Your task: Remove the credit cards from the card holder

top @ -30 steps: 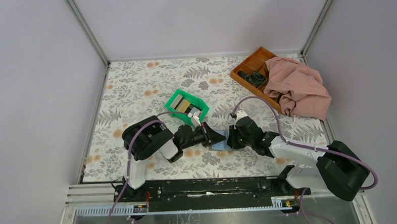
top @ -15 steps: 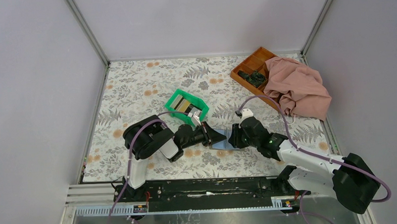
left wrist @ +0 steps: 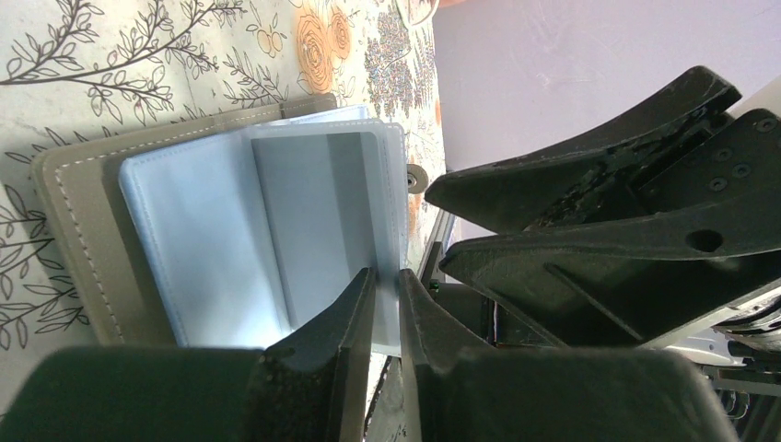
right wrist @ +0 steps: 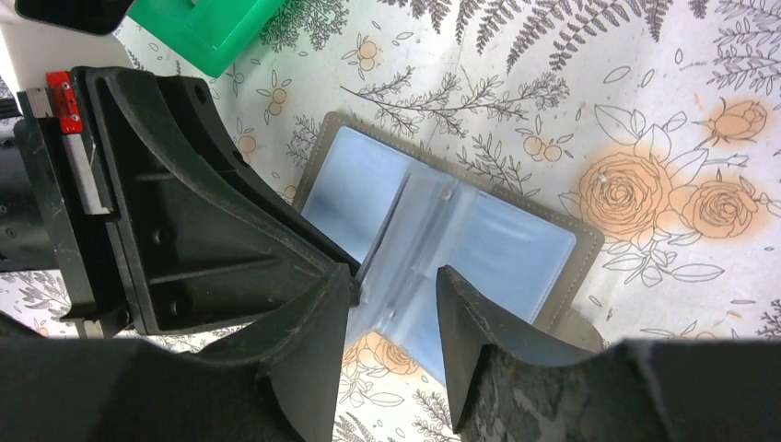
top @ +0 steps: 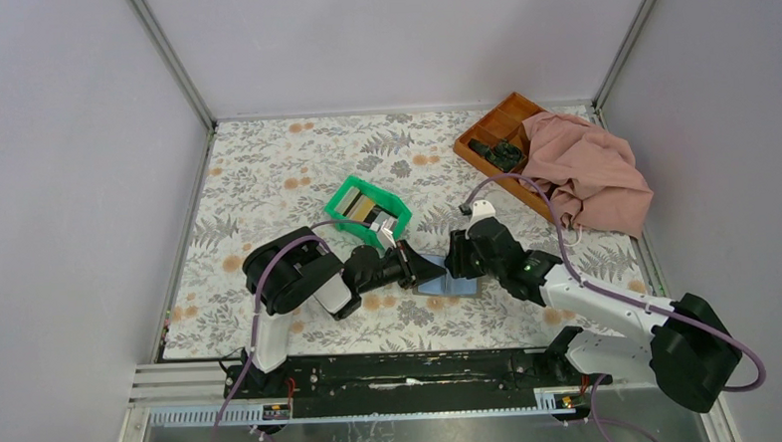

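Observation:
The card holder lies open on the floral cloth, with a grey cover and pale blue sleeves. My left gripper is shut on the edge of one clear sleeve page and holds it up. My right gripper is open and hovers just above the holder's middle pages, facing the left gripper. The sleeves in view look empty. Several credit cards stand on edge in the green bin.
The green bin sits just behind my left gripper and shows at the top of the right wrist view. An orange-brown compartment tray with dark items and a pink cloth lie at the back right.
My right arm has swung its elbow out, and its gripper has shifted slightly left and back over the holder. The left arm and the holder have not moved.

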### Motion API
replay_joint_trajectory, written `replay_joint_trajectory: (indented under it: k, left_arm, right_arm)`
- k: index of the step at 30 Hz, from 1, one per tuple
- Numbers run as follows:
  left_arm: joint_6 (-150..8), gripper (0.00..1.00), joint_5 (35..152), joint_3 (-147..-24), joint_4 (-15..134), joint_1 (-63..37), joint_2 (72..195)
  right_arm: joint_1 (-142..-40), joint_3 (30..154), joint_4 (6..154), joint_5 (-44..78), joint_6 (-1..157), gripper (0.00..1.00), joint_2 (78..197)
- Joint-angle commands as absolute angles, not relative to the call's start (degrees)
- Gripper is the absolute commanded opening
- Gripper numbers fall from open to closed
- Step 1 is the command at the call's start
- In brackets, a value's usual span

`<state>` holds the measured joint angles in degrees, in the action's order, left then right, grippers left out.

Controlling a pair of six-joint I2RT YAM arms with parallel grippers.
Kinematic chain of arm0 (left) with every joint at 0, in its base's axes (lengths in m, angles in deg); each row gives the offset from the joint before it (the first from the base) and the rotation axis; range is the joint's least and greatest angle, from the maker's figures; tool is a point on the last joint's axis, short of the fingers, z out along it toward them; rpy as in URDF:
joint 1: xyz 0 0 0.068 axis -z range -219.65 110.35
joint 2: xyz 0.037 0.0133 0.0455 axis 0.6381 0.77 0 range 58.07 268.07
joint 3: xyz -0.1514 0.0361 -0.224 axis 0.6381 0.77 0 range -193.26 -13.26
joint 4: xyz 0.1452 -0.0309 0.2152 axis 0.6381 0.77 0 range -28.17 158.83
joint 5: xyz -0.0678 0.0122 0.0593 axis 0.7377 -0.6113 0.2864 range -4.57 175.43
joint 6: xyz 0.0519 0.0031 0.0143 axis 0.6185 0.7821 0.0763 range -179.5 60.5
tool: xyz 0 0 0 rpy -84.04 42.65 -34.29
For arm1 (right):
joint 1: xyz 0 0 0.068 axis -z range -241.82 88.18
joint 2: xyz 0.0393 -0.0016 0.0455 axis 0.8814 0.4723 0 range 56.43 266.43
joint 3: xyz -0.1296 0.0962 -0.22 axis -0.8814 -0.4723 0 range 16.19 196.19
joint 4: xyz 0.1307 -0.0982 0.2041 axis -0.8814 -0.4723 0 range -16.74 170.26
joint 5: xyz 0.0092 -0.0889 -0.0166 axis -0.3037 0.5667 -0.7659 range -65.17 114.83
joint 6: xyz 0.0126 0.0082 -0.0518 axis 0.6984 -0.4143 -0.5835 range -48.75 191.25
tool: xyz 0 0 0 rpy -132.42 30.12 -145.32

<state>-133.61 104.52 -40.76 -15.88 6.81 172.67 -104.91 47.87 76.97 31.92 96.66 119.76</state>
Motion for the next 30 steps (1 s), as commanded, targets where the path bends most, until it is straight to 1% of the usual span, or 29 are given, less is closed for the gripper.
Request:
replay_joint_trajectory:
  k: [1,9,30]
  left_arm:
    - [-133.3,0.21,104.6,-39.6,-17.1,7.0,174.2]
    - [-133.4,0.21,105.0,-39.7,-17.1,6.9,174.3]
    - [-133.4,0.20,105.1,-39.6,-16.9,6.9,174.1]
  right_arm:
    - [-104.0,51.5,78.1,33.7,94.3,0.47,121.8]
    - [-103.3,52.2,78.7,33.0,93.8,0.48,124.0]
    - [-102.1,52.1,79.5,31.2,93.6,0.48,125.3]
